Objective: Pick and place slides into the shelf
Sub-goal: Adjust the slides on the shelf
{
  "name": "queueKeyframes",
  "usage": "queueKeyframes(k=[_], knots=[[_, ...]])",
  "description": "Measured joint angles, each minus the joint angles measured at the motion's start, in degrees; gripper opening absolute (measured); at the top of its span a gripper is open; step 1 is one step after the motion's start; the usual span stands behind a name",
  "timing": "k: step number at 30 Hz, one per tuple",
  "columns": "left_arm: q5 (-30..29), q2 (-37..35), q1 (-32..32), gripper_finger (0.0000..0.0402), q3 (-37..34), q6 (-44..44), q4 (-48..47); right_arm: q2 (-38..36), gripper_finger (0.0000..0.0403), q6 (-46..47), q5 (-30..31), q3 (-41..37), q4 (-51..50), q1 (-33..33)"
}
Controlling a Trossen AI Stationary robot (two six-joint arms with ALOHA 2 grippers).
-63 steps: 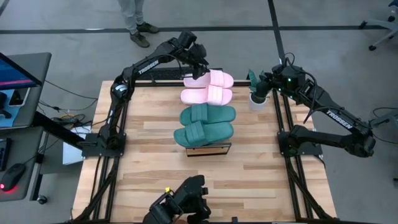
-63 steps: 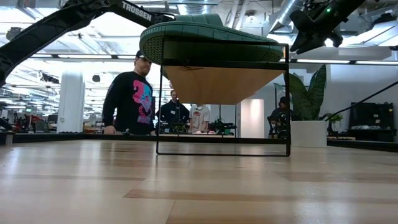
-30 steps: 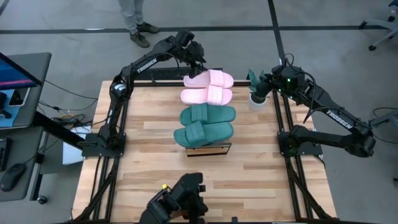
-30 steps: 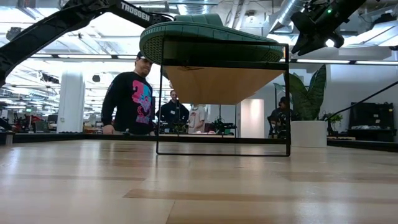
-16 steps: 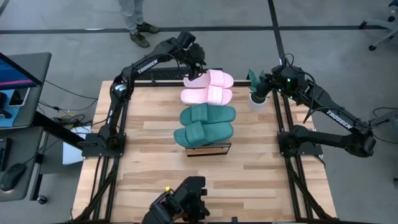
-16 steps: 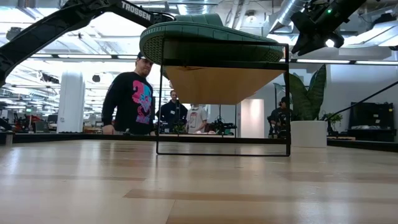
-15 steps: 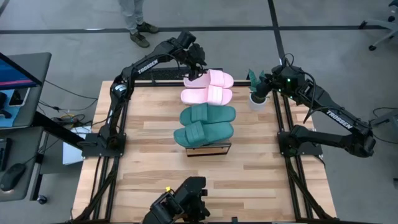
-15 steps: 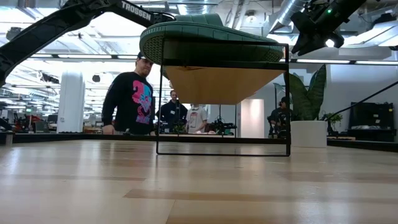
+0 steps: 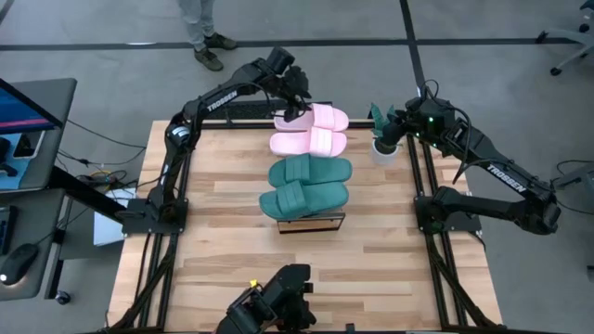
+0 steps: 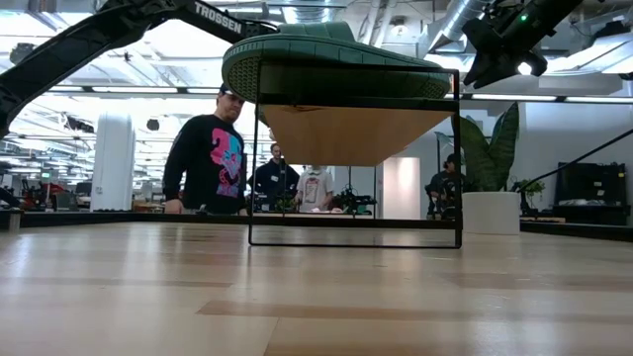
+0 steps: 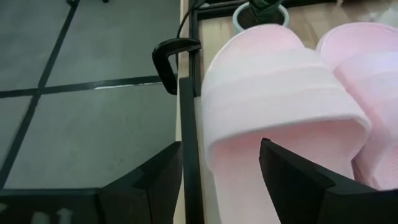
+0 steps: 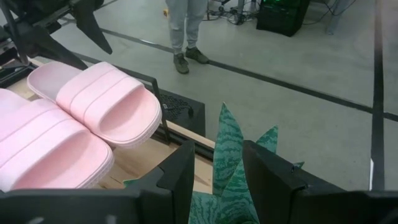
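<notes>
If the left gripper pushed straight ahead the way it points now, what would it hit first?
Most likely the far pink slide: the left gripper, open, points at its heel end. Exact depth is unclear.

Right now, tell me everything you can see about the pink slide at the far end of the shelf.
The far pink slide is light pink, soft-looking foam with a wide ribbed strap across it. It lies flat, sole down, crosswise on the shelf at its far end, side by side with the second pink slide. The left gripper is open, with one finger over the footbed and the other outside the slide's edge. Whether the fingers touch it is unclear.
</notes>
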Motion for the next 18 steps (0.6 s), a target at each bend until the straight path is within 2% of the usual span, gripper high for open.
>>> queueKeyframes(k=[18], knots=[[-0.35,1.55,-0.71,0.0202,0.02,-0.71,2.12,0.0,0.0129,0.02,0.0,0.0,0.0,0.02]])
